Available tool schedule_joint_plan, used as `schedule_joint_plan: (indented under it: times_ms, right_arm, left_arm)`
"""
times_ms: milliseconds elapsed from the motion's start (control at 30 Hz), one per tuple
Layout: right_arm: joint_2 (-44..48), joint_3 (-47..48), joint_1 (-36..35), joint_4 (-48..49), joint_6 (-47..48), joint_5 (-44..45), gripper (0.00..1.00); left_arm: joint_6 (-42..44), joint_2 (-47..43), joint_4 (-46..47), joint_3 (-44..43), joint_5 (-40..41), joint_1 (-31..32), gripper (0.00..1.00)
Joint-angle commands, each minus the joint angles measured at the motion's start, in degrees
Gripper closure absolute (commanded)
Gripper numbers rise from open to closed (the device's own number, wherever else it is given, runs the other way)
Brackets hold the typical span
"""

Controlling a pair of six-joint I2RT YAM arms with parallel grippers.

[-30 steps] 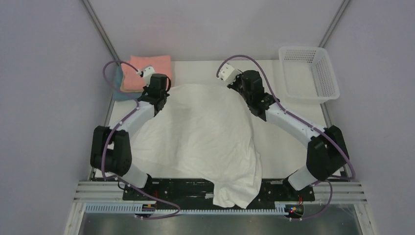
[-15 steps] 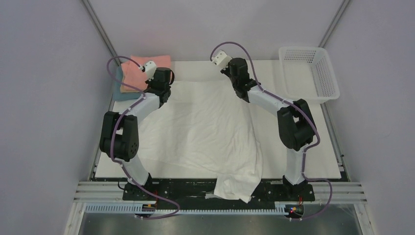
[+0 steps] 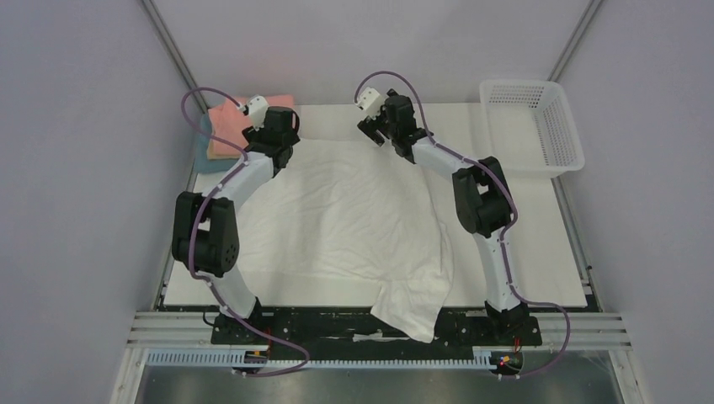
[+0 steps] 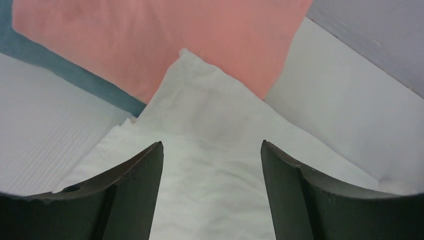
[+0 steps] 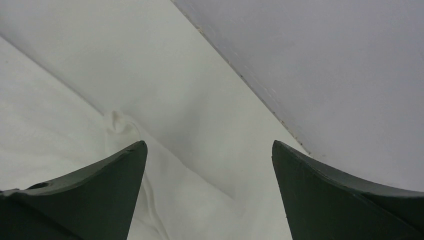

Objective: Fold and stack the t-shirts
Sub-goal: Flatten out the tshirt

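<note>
Hanging off the near edge of the table [image 3: 539,252], between the two arm bases, is a rumpled corner of the large white t-shirt [image 3: 345,210]. Beyond that corner the shirt lies spread flat and lightly wrinkled over the middle of the table, reaching almost to the far edge. Both arms stretch forward along its sides to its two far corners. The left gripper [image 3: 276,135] sits over the far left corner with its dark fingers [image 4: 135,190] apart; its wrist camera shows white cloth in the gap between them, and whether the fingers touch the cloth cannot be told. The right gripper [image 3: 375,133] is raised over the far right corner with its fingers [image 5: 90,195] also spread wide, and a small puckered fold of the shirt lies just ahead of them on the tabletop. At the far left corner of the table rests a folded salmon-pink t-shirt [image 3: 226,126] on top of a folded blue t-shirt [image 3: 202,150]; the pointed tip of the white shirt overlaps their near edge. A white plastic lattice basket [image 3: 560,135] stands at the far right corner, well apart from the shirts.
</note>
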State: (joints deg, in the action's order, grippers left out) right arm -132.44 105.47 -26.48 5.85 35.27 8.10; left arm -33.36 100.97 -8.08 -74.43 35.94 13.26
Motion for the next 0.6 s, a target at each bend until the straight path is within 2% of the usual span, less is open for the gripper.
schedule_joint_plan:
  times_ms: [0,100,233,333,467,567]
  right_arm:
    - [12.5,-6.2,0.5,-0.4,-10.0,1.1,0.02]
    - [21.6,-13.1,1.8,-4.6,-19.0,2.2,0.02]
    - [33.3,-25.5,5.6,-7.6,-30.3,-6.6,0.02]
    - [40.6,-38.2,8.2,-7.6,-39.8,-7.9,0.02]
    - [47.2,-51.9,11.2,-7.6,-45.1,-10.0,0.03]
    - [49.3,-58.1,11.9,-8.5,-47.3,-7.4,0.11]
  left_arm:
    - [-0.3,-8.3,-1.2,0.0,-6.7,1.3,0.22]
    - [0.0,-13.0,-0.3,3.1,-14.0,2.6,0.21]
    - [-0.7,-17.4,1.2,7.8,-24.4,3.8,0.20]
    - [-1.3,-18.9,2.3,12.5,-30.9,4.2,0.20]
    - [-2.4,-18.8,2.3,17.7,-35.5,4.3,0.19]
    - [-3.2,-17.5,4.7,21.4,-39.2,4.3,0.19]
